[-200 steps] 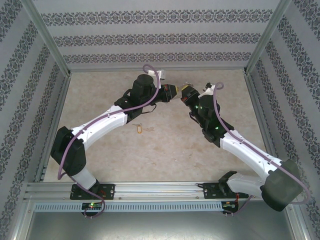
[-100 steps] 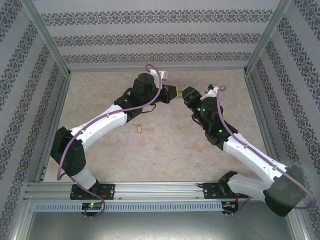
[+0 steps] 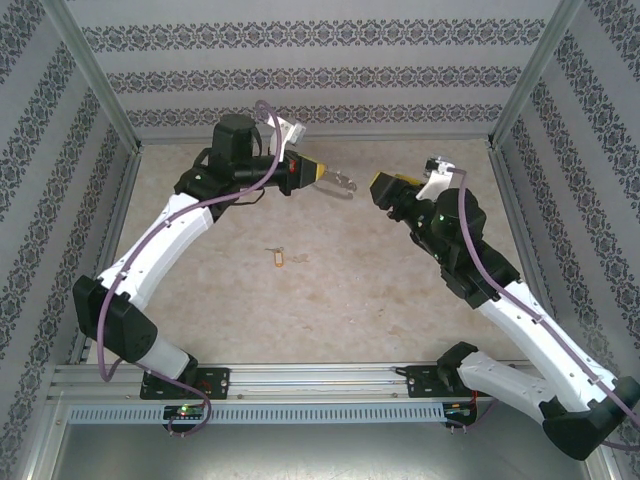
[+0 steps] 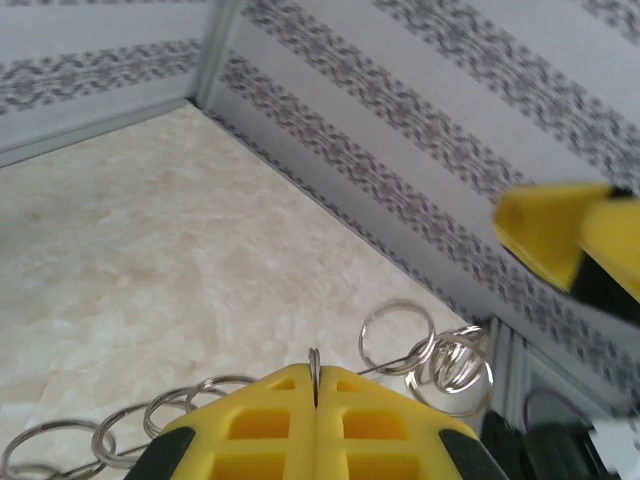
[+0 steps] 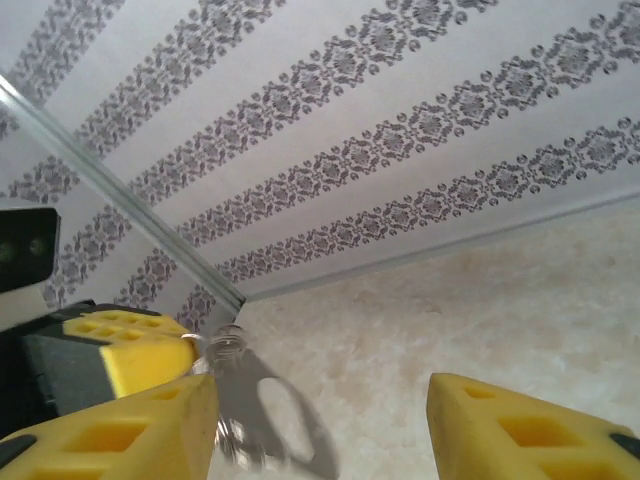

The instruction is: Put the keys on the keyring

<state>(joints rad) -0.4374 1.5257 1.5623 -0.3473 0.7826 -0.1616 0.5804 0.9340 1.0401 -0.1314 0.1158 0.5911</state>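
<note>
Currently the left pincer (image 3: 322, 176) hangs above the counter (image 3: 350, 300), fingers pressed together, pinching the keyring (image 3: 345, 184) edge-on at its tips. Small rings (image 4: 397, 335) string out to both sides of the grip. Facing it, near but apart, the right pincer (image 3: 380, 185) stands spread, holding nothing. A yellow tag (image 3: 278, 258) lies on the counter, well apart from both.

Left claw (image 3: 327, 177) fully closed, right claw (image 3: 377, 183) agape, both arms aloft, tips face to face.
</note>
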